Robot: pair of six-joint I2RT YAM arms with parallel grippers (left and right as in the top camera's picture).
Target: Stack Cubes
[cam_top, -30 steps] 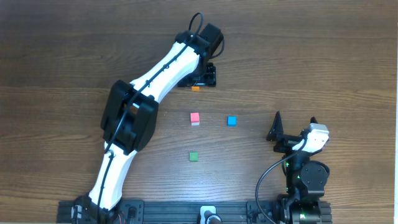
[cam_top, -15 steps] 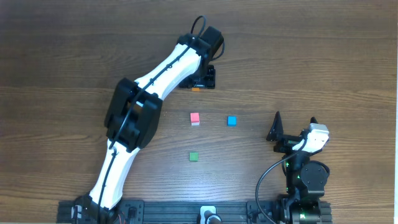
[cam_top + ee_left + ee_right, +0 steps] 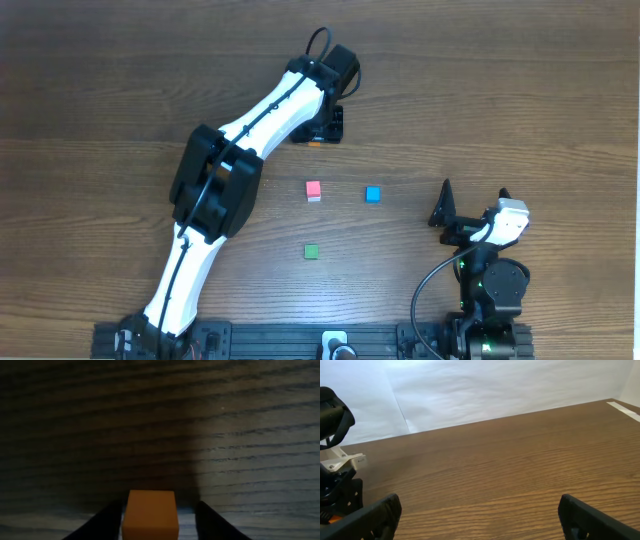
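Since the left arm (image 3: 250, 140) lies across the far middle of the table (image 3: 520, 90) in the top view, its wrist covers most of what I care about. Of the orange cube (image 3: 314, 144) I get just a thin sliver poking out from under the left gripper (image 3: 320, 128).

From the left wrist camera the orange cube (image 3: 150, 512) sits between the two fingers (image 3: 107, 521), but its lower part is cut off at the frame's edge. It rests on the wood, not lifted off it. That view is dim, with shadow over much of the grain. What I can read is that the jaws are spread around the cube, not clamped. One finger looks close against its side, while a pale strip of table shows between the other finger and the cube. The cube itself is a plain, matt orange block with crisp edges.

The right gripper (image 3: 475, 190) sits near its own base at the table's near right, well apart from every cube. Its fingers are wide apart and hold nothing — the right wrist view shows the same gap (image 3: 479, 505).

Out in the open lie the pink cube (image 3: 314, 189), the blue cube (image 3: 373, 194) to its right, and the green cube (image 3: 311, 252) nearer the bases. All three are apart from one another, the pink one stacked on a white cube.
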